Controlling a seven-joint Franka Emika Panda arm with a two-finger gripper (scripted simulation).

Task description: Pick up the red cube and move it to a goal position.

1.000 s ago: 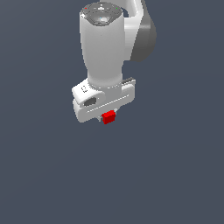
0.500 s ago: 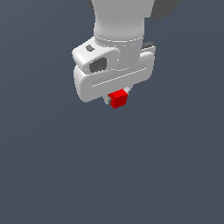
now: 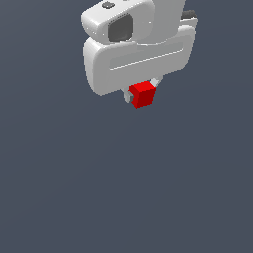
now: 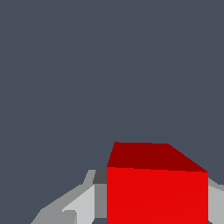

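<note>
The red cube (image 3: 143, 94) hangs just under the white body of my gripper (image 3: 142, 95), near the top of the exterior view. Short pale fingers (image 3: 128, 97) press on it from both sides, so the gripper is shut on the cube. In the wrist view the red cube (image 4: 156, 188) fills the lower part of the picture, with a grey finger (image 4: 83, 205) beside it. Only flat dark grey background shows below the cube.
The gripper with the red cube in it has grown larger in the exterior view and shifted up and to that view's right. The cube stays clamped between the fingers.
</note>
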